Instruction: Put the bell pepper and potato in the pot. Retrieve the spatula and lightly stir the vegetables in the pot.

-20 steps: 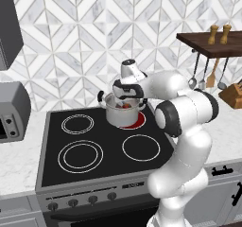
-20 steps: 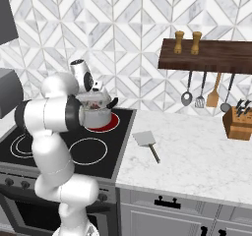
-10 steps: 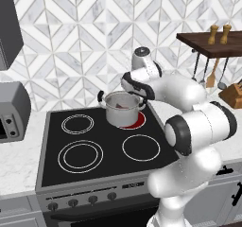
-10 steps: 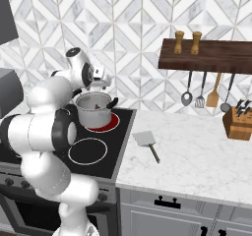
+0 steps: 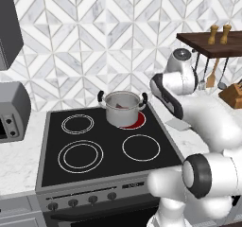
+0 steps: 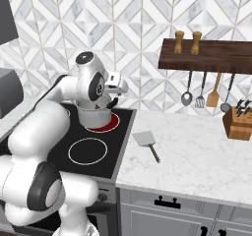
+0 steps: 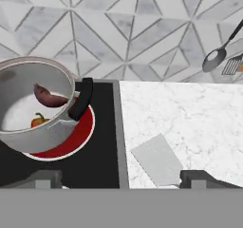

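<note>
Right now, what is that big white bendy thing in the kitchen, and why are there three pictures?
The white bendy thing is a robot arm. It works like a person's arm, and at its end sits a gripper with two small fingers for pinching things.

All three pictures show the same moment. Two come from cameras behind the arm, one on its left and one on its right. The third camera sits on the hand itself and looks along the fingers.

On the black stove a shiny pot stands on a glowing red burner. Inside it lie an orange pepper and a brownish potato. Beside the stove, on the white counter, lies a spatula, a flat stirring tool.

The gripper is open and holds nothing. It hangs above the counter's edge, pointing toward the spatula.
</note>
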